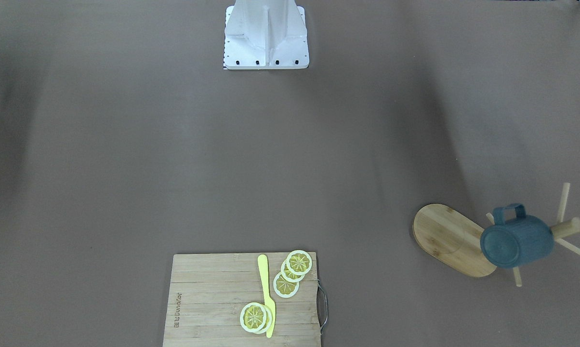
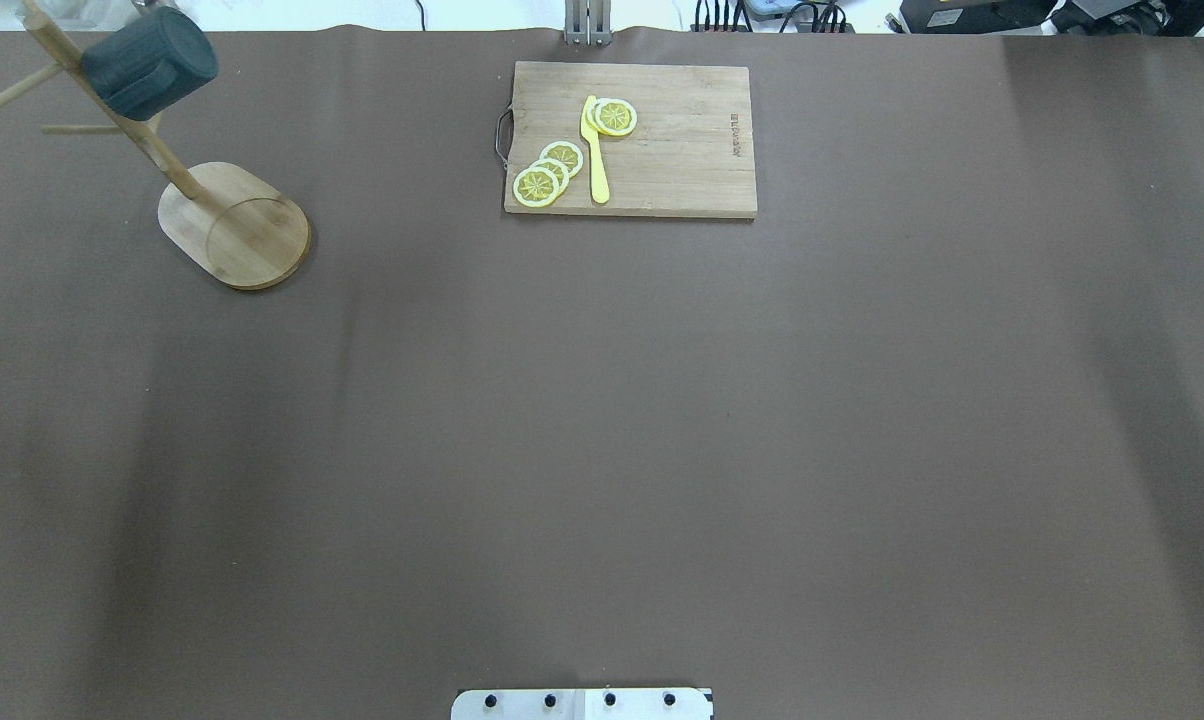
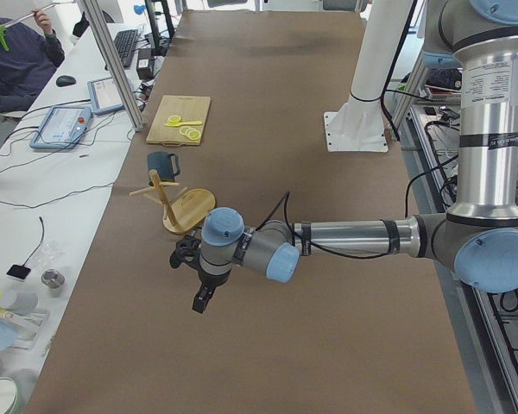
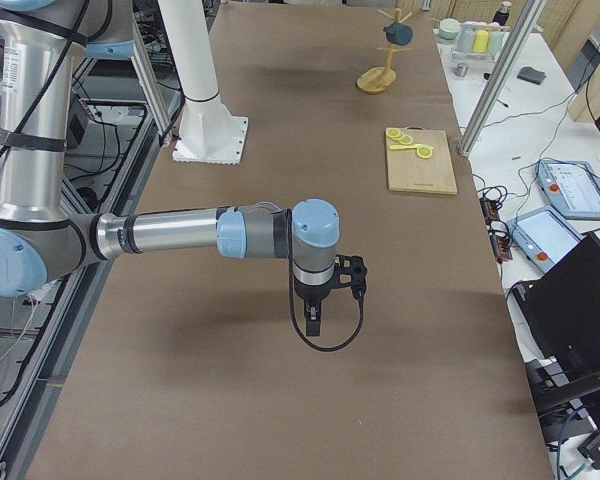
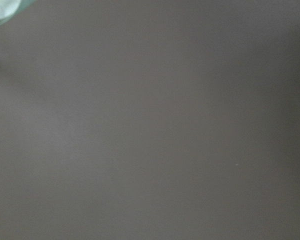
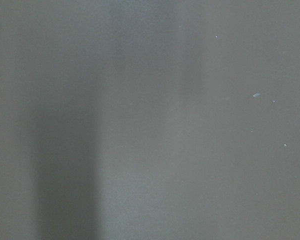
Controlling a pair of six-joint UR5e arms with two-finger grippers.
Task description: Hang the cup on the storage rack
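The blue-grey cup [image 1: 516,241] sits mouth-first over a peg of the bamboo storage rack [image 1: 449,238], bottom facing outward. Both show in the overhead view, cup [image 2: 147,62] and rack [image 2: 237,230], at the far left of the table. No gripper touches them. My left gripper [image 3: 200,302] shows only in the exterior left view, pointing down above the table, nearer than the rack [image 3: 190,207]. My right gripper [image 4: 313,324] shows only in the exterior right view, far from the cup [image 4: 399,33]. I cannot tell whether either is open or shut. Both wrist views show only brown table, but for something pale green in the top left corner of the left one.
A wooden cutting board [image 2: 682,150] with lemon slices [image 2: 550,172] and a yellow knife [image 2: 595,150] lies at the table's far middle. The robot's white base [image 1: 266,43] stands at the near edge. An operator [image 3: 17,52] sits beside the table.
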